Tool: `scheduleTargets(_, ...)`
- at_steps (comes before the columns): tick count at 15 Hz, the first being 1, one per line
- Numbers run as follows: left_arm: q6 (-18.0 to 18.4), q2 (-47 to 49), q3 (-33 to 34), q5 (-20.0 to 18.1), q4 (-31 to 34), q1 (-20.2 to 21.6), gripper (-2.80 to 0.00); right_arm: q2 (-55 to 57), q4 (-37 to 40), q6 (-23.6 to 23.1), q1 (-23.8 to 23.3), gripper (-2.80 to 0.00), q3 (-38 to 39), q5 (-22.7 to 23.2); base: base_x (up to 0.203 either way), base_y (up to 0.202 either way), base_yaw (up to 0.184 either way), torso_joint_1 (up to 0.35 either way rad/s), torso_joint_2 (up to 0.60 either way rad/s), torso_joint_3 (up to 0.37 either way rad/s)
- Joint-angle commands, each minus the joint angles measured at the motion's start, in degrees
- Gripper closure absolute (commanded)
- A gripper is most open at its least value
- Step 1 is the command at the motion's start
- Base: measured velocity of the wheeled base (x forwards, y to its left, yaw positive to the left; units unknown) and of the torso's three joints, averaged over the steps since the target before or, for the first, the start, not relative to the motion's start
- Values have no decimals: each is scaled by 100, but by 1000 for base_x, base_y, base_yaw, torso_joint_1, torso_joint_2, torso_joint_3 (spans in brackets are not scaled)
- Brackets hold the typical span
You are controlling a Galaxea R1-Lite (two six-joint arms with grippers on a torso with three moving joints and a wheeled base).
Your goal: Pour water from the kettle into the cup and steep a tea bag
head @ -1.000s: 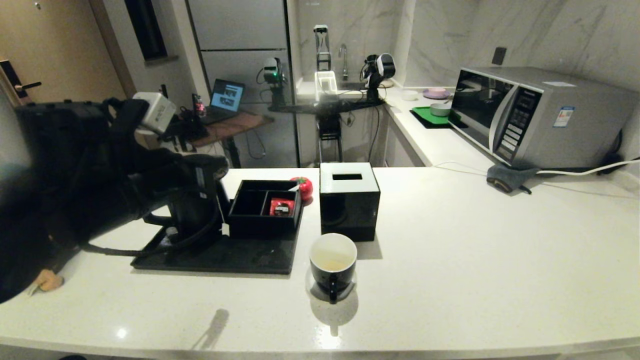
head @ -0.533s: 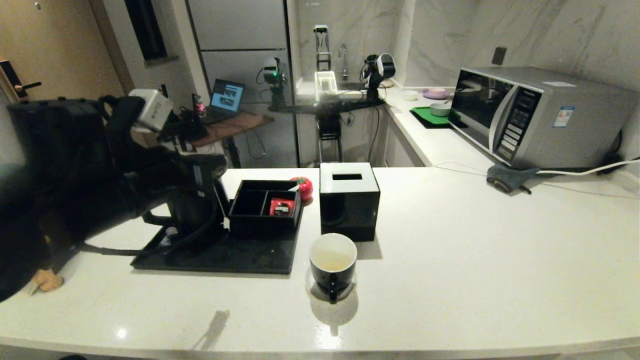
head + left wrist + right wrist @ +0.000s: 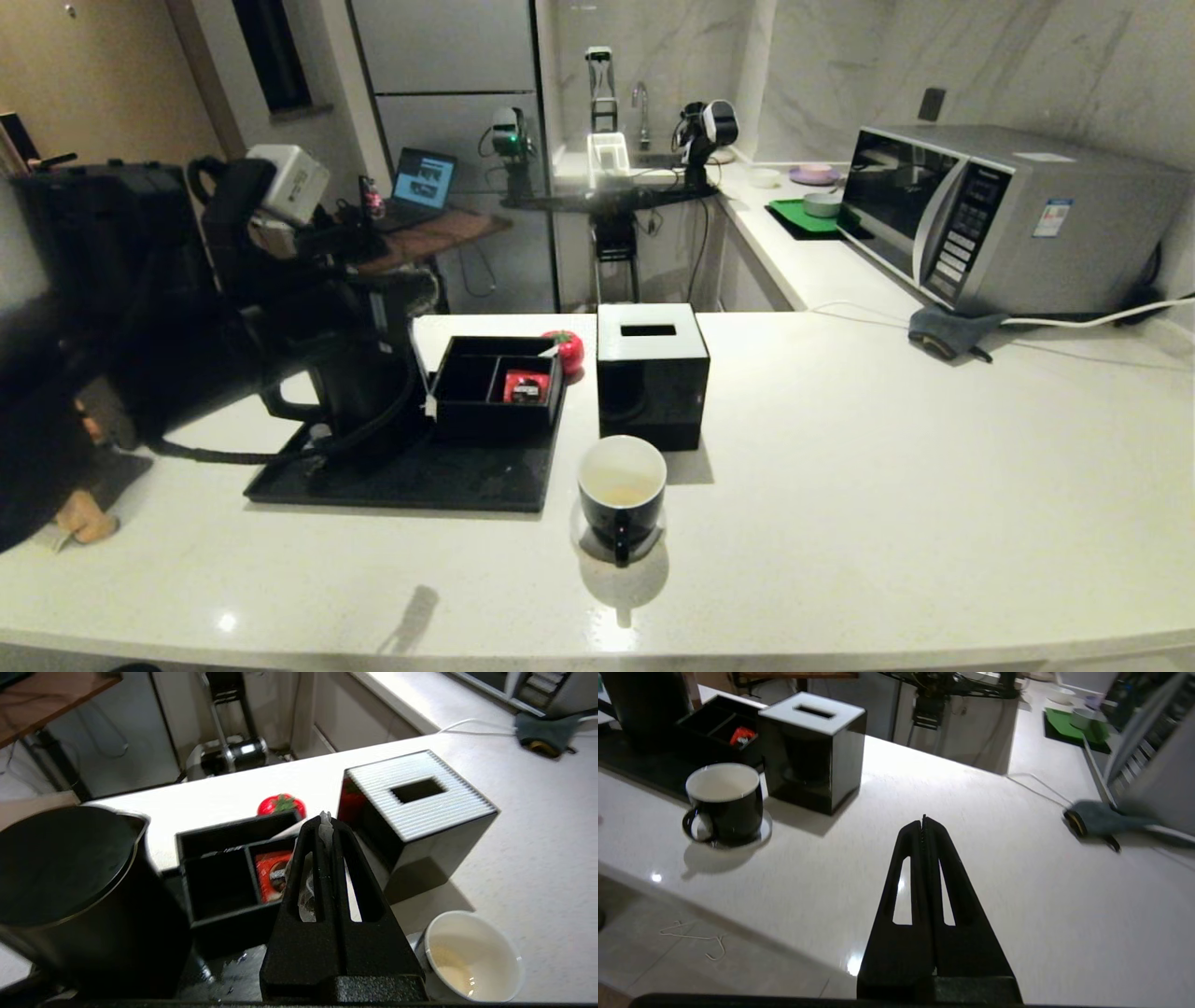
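Left gripper above the flat black rectangular tray, between the kettle and the organiser, fingers clenched on the small greyish-white tea bag; pouch pinched between the pads, a sliver poking out past the tips. In the head view, a tiny white square paper tag hanging at the organiser's near-left corner.

Tall matte black kettle upright on the tray's left part, lid on, largely covered by the dark left arm. Beside it on the tray, a black divided organiser box with a red square packet in its front right compartment.

Small glossy black cup with white interior on the white stone counter, just past the tray's right front corner, handle toward the robot. Inside, shallow pale yellowish water.

Black square tissue box with white slotted top just behind the cup.

Right gripper over bare counter to the cup's right, pressed together, empty.
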Motion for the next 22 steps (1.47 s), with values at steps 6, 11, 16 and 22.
scheduleTargets(6, -3, 133, -735, 8, 464, -744, 0, 4271, -2441, -2, 1683, 0, -1287, 194, 0, 0, 0, 0, 0, 0)
scheduleTargets(11, 6, 94, -934, 52, 585, -1292, 0, 5975, -3548, 119, 3372, 0, -2435, 107, 0, 0, 0, 0, 0, 0)
scheduleTargets(16, 6, 53, -926, 48, 585, -1473, 0, 6637, -3720, 162, 4583, 0, -3070, -178, 0, 0, 0, 0, 0, 0)
scheduleTargets(22, 6, -19, -855, 60, 585, -1590, 0, 6891, -3937, 300, 5042, -280, -3245, -350, 0, 0, 0, 0, 0, 0)
